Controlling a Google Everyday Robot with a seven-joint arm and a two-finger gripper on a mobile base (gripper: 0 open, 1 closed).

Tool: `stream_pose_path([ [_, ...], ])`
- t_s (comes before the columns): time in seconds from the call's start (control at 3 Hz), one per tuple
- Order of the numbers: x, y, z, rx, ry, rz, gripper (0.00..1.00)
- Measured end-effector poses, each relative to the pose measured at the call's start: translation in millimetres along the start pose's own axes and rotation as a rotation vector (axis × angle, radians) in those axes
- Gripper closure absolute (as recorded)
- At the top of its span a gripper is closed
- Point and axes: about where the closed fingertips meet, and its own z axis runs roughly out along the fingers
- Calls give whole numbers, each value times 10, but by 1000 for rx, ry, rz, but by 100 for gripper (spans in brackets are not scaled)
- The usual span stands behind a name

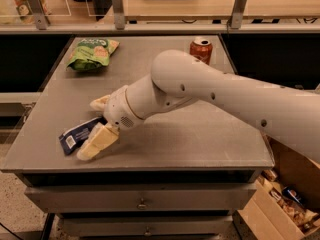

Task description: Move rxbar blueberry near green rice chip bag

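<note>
The rxbar blueberry (76, 134), a flat dark-blue wrapper with a white barcode patch, lies near the front left corner of the grey table (200, 134). My gripper (96, 124) is right at the bar's right end, low over the table, with its two cream fingers spread apart. The near finger (97, 143) overlaps the bar's right end, and the far finger (100, 102) is behind it. The green rice chip bag (93, 53) lies at the back left of the table, well away from the bar.
A red soda can (201, 49) stands at the back right of the table. My white arm (225, 91) crosses the table from the right. A railing with posts (117, 6) runs behind the table. A cardboard box (280, 204) sits on the floor at the right.
</note>
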Motion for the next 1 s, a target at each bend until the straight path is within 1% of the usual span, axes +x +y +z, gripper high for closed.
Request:
stream_pose_path([
  [1.0,38,14,50,-31,22,3,87],
])
